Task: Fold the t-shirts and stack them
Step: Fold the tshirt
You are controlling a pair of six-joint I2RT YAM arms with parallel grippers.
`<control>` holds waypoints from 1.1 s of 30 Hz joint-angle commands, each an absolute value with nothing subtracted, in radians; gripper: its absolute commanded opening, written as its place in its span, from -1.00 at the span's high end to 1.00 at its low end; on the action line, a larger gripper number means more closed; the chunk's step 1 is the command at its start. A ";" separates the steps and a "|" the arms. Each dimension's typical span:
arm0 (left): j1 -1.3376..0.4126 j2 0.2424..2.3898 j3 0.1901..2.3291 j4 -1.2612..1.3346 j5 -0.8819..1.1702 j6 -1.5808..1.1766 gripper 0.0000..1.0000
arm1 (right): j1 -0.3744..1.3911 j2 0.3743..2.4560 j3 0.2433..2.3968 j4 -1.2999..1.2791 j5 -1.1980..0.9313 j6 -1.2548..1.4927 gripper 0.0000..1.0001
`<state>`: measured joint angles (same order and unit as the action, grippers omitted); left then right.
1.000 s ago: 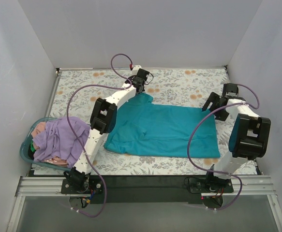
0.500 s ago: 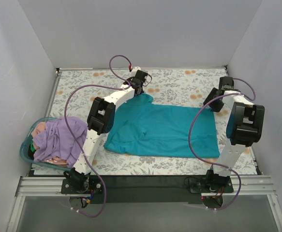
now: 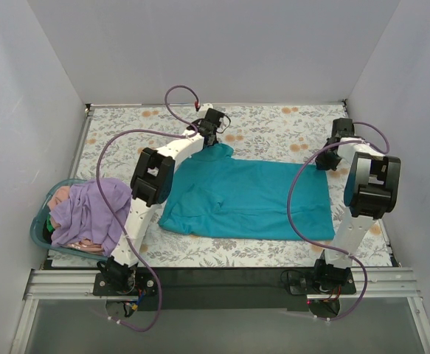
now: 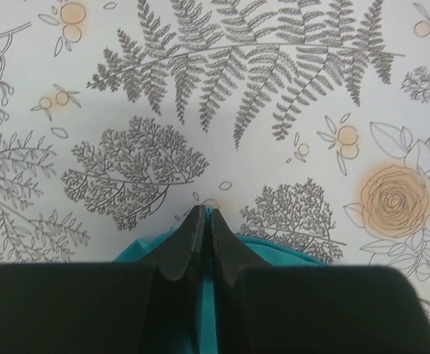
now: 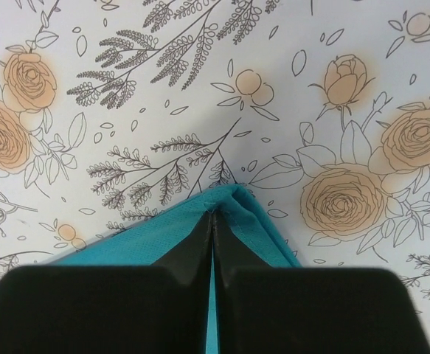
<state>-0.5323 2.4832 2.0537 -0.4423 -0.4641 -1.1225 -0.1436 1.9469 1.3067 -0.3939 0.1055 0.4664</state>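
Observation:
A teal-blue t-shirt point(image 3: 248, 198) lies spread flat on the flowered table cover. My left gripper point(image 3: 213, 144) is shut on its far left corner; in the left wrist view teal cloth point(image 4: 288, 254) shows between and beside the closed fingers point(image 4: 189, 240). My right gripper point(image 3: 324, 164) is shut on the far right corner, where the teal hem point(image 5: 237, 203) bunches at the fingertips point(image 5: 200, 240). A lavender t-shirt point(image 3: 89, 210) is heaped on the blue basket at the left, with a pinkish one point(image 3: 61, 195) partly showing under it.
The translucent blue basket point(image 3: 37, 234) sits at the table's left edge. Purple cables point(image 3: 303, 184) loop over both arms. Grey walls close in the table at the back and both sides. A black rail point(image 3: 222, 276) runs along the near edge.
My right gripper has moved back and left onto the shirt's far right corner and closed on it. The left gripper has stayed shut on the far left corner.

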 commanded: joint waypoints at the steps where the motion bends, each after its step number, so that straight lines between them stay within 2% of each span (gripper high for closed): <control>1: -0.535 2.364 2.000 -0.439 -0.483 -1.140 1.00 | -0.138 1.965 1.321 -0.417 0.117 0.468 0.97; 10: -0.535 2.188 1.832 -0.351 -0.423 -1.172 1.00 | -0.104 1.810 1.292 -0.414 0.100 0.426 0.97; 14: -0.535 2.071 1.616 -0.275 -0.373 -1.186 1.00 | -0.103 1.706 1.204 -0.388 0.106 0.422 0.97; 33: -0.609 1.491 0.973 -0.156 -0.347 -1.336 1.00 | -0.103 1.385 0.890 -0.360 0.075 0.414 0.97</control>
<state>-0.5949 1.6020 1.0229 -0.1761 -0.3393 -1.2827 -0.1005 1.4403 0.9188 -0.3843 0.0788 0.4187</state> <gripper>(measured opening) 0.022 0.020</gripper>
